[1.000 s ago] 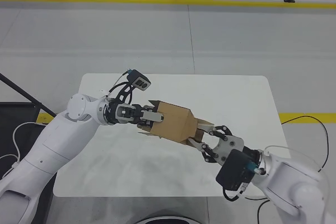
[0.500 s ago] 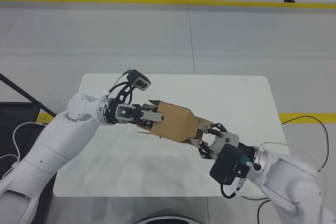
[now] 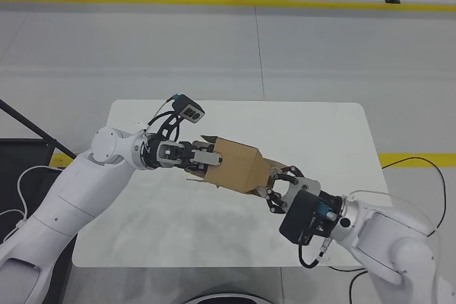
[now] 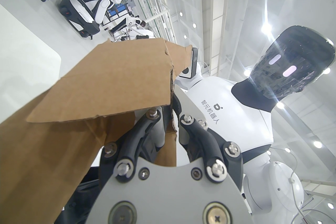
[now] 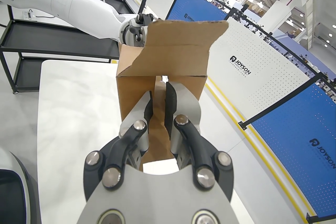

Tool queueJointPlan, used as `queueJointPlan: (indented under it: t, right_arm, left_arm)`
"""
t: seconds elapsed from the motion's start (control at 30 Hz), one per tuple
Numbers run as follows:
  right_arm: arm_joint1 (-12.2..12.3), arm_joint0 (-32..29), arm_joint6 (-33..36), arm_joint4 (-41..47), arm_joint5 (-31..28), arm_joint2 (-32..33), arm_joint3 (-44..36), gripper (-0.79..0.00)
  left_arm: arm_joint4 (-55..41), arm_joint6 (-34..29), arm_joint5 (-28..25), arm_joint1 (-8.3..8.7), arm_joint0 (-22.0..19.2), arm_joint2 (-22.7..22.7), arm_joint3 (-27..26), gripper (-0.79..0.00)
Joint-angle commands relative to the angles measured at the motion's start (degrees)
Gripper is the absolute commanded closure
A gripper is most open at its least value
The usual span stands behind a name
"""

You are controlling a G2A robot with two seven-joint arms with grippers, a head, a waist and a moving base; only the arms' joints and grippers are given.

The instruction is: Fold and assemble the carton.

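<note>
- A white table (image 3: 311, 129) with rounded corners is noted; its bare top is also seen in the right wrist view (image 5: 73, 93).
- A brown carton (image 3: 239, 167) is found over the middle of the table, lying lengthwise between the two grippers. It is opened out into a box shape, with its end flaps unfolded. Its underside is held clear of the table.
- In the right wrist view the carton (image 5: 131, 93) is seen end-on, with one flap (image 5: 181, 38) raised above the open end.
- In the left wrist view the carton (image 4: 105, 83) is seen close up, and its near edge is torn and ragged.
- The left gripper (image 3: 211, 159) is placed at the carton's end nearer the left arm. In its own view, the left gripper (image 4: 173, 101) has its jaws closed on the edge of a carton panel, which passes between the pads.
- The right gripper (image 3: 277, 185) is placed at the opposite end, just beside the flaps there. In its own view, the right gripper (image 5: 158, 88) has its jaws a little apart, and a strip of cardboard is seen in the gap. Contact between pads and cardboard cannot be confirmed.
</note>
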Motion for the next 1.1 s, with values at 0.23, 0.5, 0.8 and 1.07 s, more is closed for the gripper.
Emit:
queueJointPlan:
  t: [0.23, 0.5, 0.8, 1.07]
  right_arm:
    - [0.0, 0.7, 2.2, 0.9, -0.2, -0.7, 0.0, -0.142]
    - [0.0, 2.1, 4.7, 2.2, -0.2, -1.8, 0.1, -0.123]
    - [0.0, 3.4, 7.2, 3.6, -0.1, -2.7, 0.4, -0.105]
    - [0.0, 4.4, 9.1, 4.6, 0.1, -3.4, 0.3, -0.092]
  left_arm:
    - [0.0, 0.0, 0.0, 0.00, 0.0, 0.0, 0.0, 0.000]
    - [0.0, 0.0, 0.0, 0.00, 0.0, 0.0, 0.0, 0.000]
    - [0.0, 0.0, 0.0, 0.00, 0.0, 0.0, 0.0, 0.000]
    - [0.0, 0.0, 0.0, 0.00, 0.0, 0.0, 0.0, 0.000]
